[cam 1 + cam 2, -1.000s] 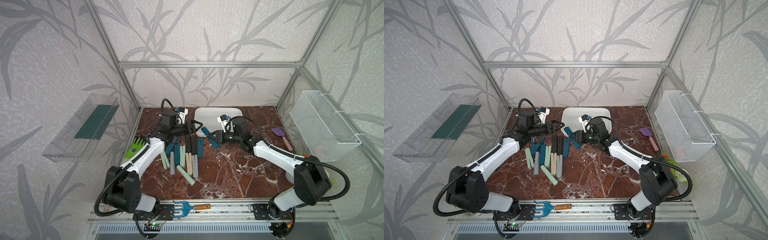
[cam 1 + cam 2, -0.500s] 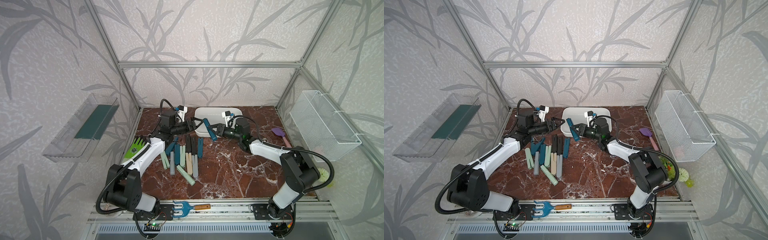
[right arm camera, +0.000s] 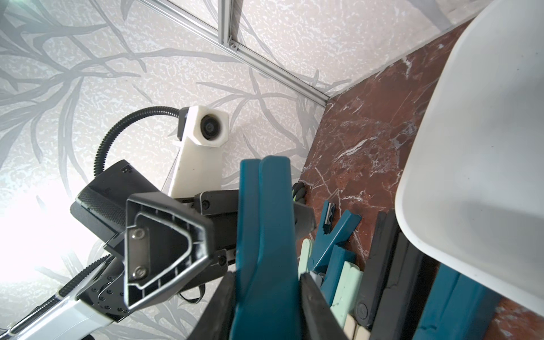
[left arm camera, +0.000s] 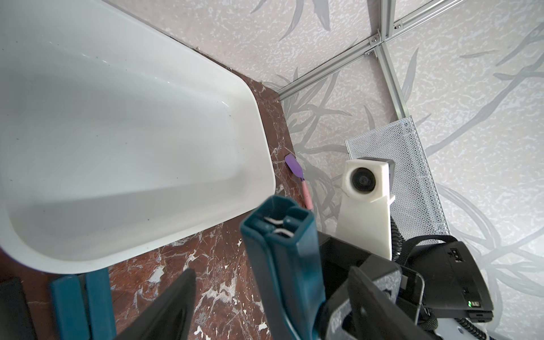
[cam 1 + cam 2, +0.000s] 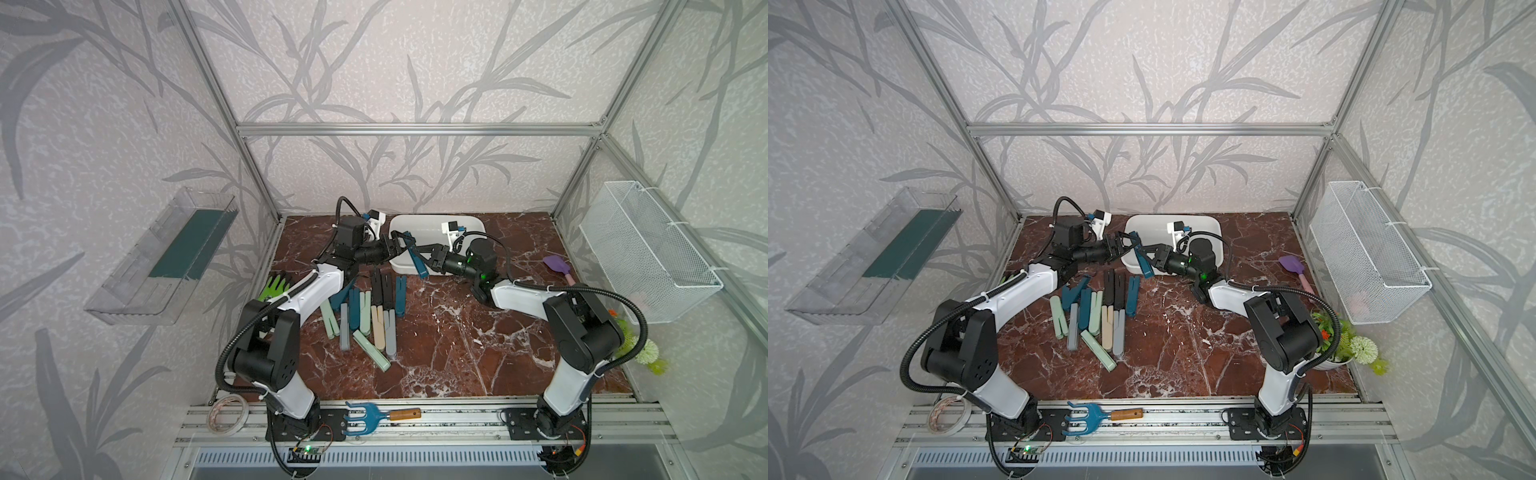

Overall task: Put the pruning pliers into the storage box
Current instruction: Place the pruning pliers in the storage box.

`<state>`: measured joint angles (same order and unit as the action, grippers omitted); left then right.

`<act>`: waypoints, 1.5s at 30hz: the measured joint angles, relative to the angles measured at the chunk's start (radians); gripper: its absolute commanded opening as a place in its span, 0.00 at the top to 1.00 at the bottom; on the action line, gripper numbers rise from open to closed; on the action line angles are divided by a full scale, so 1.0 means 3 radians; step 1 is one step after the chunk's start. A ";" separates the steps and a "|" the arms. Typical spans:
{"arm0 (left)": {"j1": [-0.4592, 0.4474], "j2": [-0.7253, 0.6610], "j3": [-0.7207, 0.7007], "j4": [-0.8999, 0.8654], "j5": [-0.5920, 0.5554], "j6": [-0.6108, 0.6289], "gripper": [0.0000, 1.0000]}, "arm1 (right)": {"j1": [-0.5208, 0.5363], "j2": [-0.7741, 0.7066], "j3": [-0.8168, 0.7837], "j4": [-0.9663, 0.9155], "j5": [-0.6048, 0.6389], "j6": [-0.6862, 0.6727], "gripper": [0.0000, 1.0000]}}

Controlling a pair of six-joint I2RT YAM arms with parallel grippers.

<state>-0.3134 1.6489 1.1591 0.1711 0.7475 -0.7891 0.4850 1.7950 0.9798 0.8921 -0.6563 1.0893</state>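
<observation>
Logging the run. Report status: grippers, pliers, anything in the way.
Right gripper shut on teal pliers, by storage box's front rim. Left gripper open, crowding their top end. Other pliers lie on table.

You are looking into a robotics lab test cell: a silver aluminium extrusion frame (image 5: pixel 415 129), grey leaf-patterned wallpaper panels (image 5: pixel 374 62), a red-brown marble-look tabletop (image 5: pixel 457 345), and white-and-black robot arms (image 5: pixel 519 297) bolted to a slotted metal base rail (image 5: pixel 457 417).

Blue rake (image 5: pixel 362 418) on front rail, purple spatula (image 5: pixel 555 263) near wire basket (image 5: pixel 648 249)
</observation>
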 measured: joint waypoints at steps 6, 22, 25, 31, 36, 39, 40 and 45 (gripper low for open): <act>-0.0003 0.0070 0.0067 0.0098 -0.0005 -0.0089 0.51 | 0.0000 0.0020 0.0000 0.0104 -0.0004 0.0058 0.68; -0.0022 0.0158 0.0206 0.0203 0.0034 -0.0251 1.00 | -0.0013 0.0081 0.0000 0.0221 0.0015 0.0076 0.53; -0.0022 0.0192 0.0278 0.0097 -0.0001 -0.0212 1.00 | -0.0025 0.0081 0.0000 0.0223 0.0028 0.0064 0.42; -0.0020 0.0300 0.0594 -0.0299 -0.0095 -0.0017 1.00 | -0.0113 0.0080 0.0000 0.0097 0.0086 -0.0050 0.32; -0.0022 0.0699 0.1366 -0.0998 -0.0195 0.0416 1.00 | -0.0264 -0.0019 -0.0001 -0.0350 0.0207 -0.0323 0.34; -0.0015 0.1170 0.2082 -0.1478 -0.0200 0.0749 1.00 | -0.0346 -0.0192 -0.0001 -0.0740 0.0312 -0.0567 0.35; -0.0011 0.1321 0.2267 -0.1579 -0.0196 0.0832 1.00 | -0.0366 -0.0253 0.0000 -0.0847 0.0346 -0.0638 0.35; 0.0027 0.2332 0.3543 -0.2271 -0.0121 0.1237 1.00 | -0.0460 -0.0496 0.0076 -0.1397 0.0487 -0.1022 0.37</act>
<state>-0.3054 2.3486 2.2219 -0.5102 0.7113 -0.4179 0.3470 1.6463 1.0027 0.4728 -0.5102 0.7826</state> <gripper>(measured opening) 0.290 0.633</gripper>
